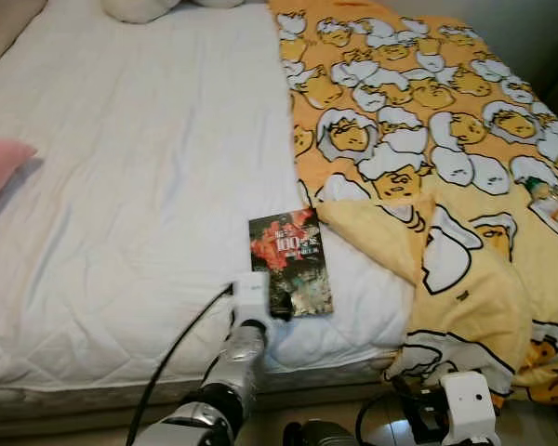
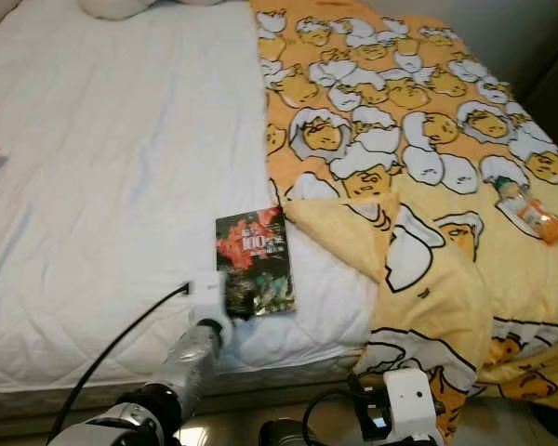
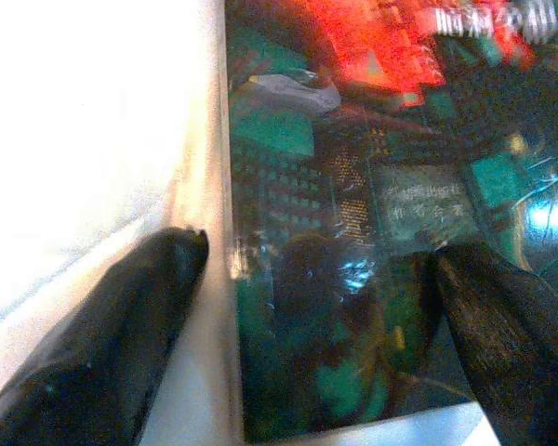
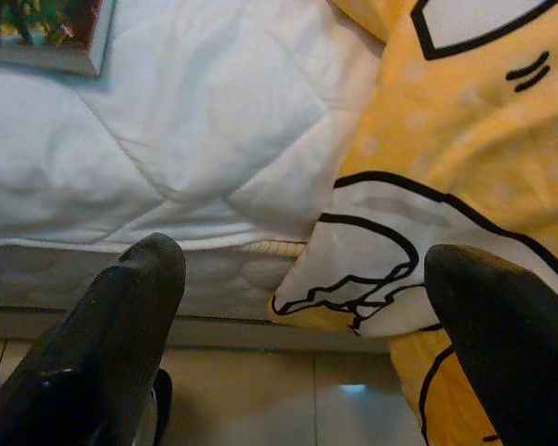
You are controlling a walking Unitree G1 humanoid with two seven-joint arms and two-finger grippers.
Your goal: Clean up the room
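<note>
The left gripper (image 3: 316,279), fingers spread, straddles the near edge of the book (image 1: 291,262), lying at the mattress (image 1: 139,204) front, six o'clock, ready to grasp it. The right gripper (image 4: 307,307) hangs open at five o'clock.

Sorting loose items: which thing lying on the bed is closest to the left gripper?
The dark glossy book; the left gripper straddles its corner. The plastic bottle lies far right.

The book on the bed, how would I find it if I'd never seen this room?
Look at the big bed, white on one half, with a yellow cartoon blanket on the other. Near the front edge, beside the blanket's folded corner, lies the book: flat, dark, glossy, with red on its cover.
</note>
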